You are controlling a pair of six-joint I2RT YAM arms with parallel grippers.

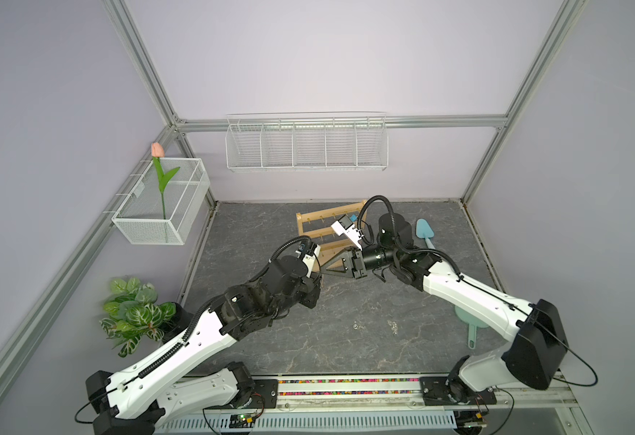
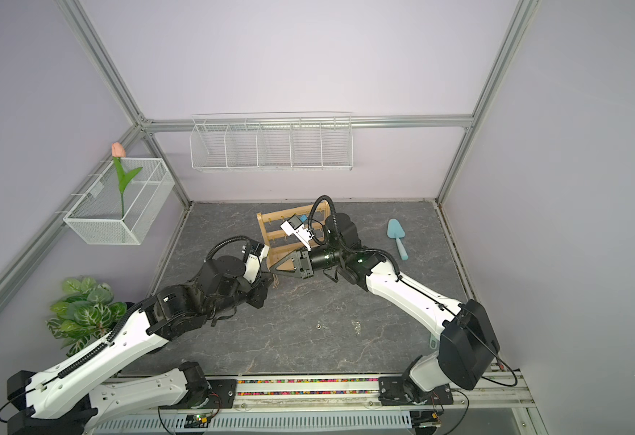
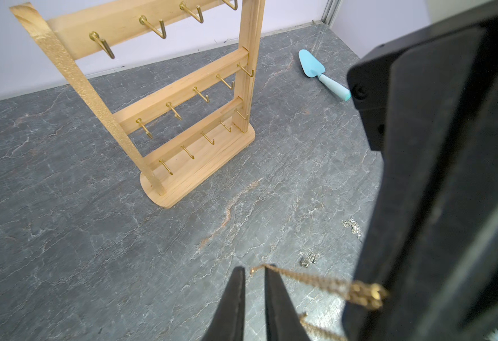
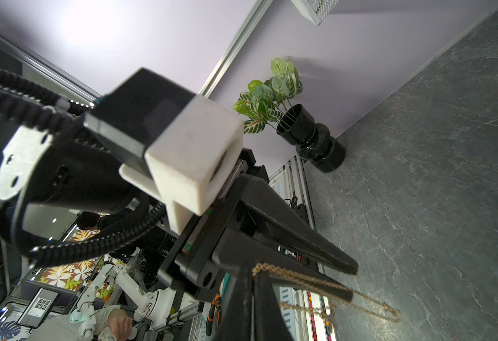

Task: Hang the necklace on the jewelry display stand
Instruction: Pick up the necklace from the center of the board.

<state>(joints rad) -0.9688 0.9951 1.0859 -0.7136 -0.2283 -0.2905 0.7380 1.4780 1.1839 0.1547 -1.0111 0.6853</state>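
Note:
The jewelry display stand (image 1: pixel 300 226) (image 2: pixel 261 229) (image 3: pixel 180 91) is light wood with rows of gold hooks and stands upright at the back of the table. In front of it the two grippers meet tip to tip. My right gripper (image 4: pixel 253 267) (image 1: pixel 324 269) is shut on the gold necklace (image 4: pixel 307 279) at its tip. The necklace (image 3: pixel 315 280) stretches from there across one fingertip of my left gripper (image 3: pixel 253 270) (image 2: pixel 270 278), and the rest hangs in a loop. The left jaws stand a narrow gap apart. No chain is on any hook.
A blue trowel (image 1: pixel 423 231) (image 3: pixel 315 66) lies right of the stand. Two small silver jewelry pieces (image 3: pixel 308 257) (image 1: pixel 355 325) lie on the slate near the front. A plant in a black vase (image 4: pixel 309 138) stands front left. White wire baskets (image 1: pixel 306 145) hang on the walls.

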